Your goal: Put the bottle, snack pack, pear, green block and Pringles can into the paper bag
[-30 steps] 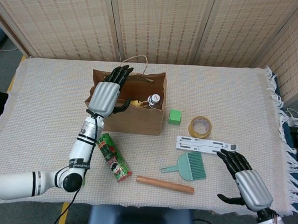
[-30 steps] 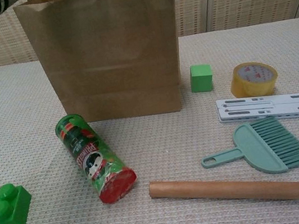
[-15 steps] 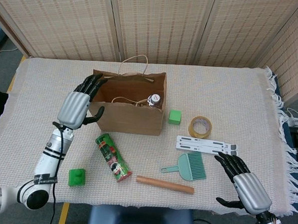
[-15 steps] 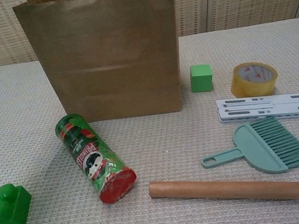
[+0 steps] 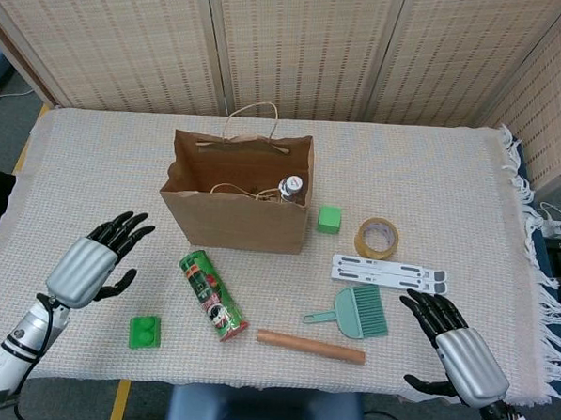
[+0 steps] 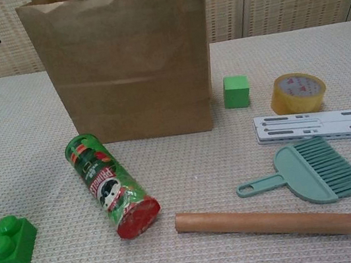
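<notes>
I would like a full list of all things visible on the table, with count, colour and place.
paper bag: 1, brown, standing upright at centre back
bottle: 1, cap showing inside the bag
Pringles can: 1, green, lying in front of the bag
green block: 1, front left
green cube: 1, right of the bag
tape roll: 1, yellowish, right
white rail: 1, right
brush: 1, teal, front right
wooden rod: 1, front
left hand: open, above the table
right hand: open, front right

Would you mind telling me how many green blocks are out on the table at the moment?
2. A studded green block lies near the table's front edge, left of the Pringles can. A plain green cube sits just right of the paper bag. The bag may hide others.
</notes>
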You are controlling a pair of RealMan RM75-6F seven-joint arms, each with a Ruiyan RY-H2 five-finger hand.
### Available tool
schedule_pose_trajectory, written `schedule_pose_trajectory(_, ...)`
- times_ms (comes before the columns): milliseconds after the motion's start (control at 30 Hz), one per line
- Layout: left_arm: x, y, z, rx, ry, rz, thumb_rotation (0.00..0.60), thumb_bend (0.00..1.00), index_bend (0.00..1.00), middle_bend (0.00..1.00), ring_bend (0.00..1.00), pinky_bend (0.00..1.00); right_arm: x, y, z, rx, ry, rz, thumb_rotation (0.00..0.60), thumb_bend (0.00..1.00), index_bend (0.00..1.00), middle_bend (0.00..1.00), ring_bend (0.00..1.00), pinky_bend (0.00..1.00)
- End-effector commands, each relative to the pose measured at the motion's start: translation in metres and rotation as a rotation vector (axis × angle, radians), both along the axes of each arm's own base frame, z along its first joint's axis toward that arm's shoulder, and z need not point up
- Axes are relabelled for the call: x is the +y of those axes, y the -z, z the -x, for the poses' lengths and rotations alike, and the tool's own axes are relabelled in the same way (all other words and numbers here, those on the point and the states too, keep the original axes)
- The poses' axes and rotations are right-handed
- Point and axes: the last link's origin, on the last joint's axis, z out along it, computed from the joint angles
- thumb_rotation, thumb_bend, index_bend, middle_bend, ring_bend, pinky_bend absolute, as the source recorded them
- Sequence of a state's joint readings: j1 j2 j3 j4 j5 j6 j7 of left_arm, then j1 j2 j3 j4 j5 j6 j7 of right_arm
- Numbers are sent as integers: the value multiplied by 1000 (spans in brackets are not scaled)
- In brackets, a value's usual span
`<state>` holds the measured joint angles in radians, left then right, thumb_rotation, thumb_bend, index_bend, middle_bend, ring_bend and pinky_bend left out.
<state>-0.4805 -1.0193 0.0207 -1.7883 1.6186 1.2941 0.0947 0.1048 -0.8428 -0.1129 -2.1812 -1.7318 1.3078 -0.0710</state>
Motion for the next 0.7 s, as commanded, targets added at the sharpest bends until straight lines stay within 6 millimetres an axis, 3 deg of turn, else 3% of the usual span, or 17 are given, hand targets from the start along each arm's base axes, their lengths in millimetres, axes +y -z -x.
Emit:
schedule_pose_trajectory(33, -34, 3, 37, 99, 15, 93, 600, 416, 92, 11, 13, 211, 0, 0, 0, 1, 1, 0, 600, 3, 0, 0, 0, 0)
schedule_pose_trajectory(267, -75, 20, 53, 184, 19, 252, 600, 346, 0, 0, 0, 139, -1, 3, 2, 7, 8, -6, 600, 3, 0, 0, 0, 0)
schedule_pose_trajectory(467, -84, 37, 59, 260, -35, 327, 600, 339, 0, 0, 0, 88, -2, 1, 2, 5, 10, -2, 600, 3, 0, 0, 0, 0)
schedule_pose_trajectory(700, -79, 56, 60, 269, -78, 347, 600, 340, 0, 0, 0, 49, -2, 2, 3, 6, 12, -6, 600, 3, 0, 0, 0, 0)
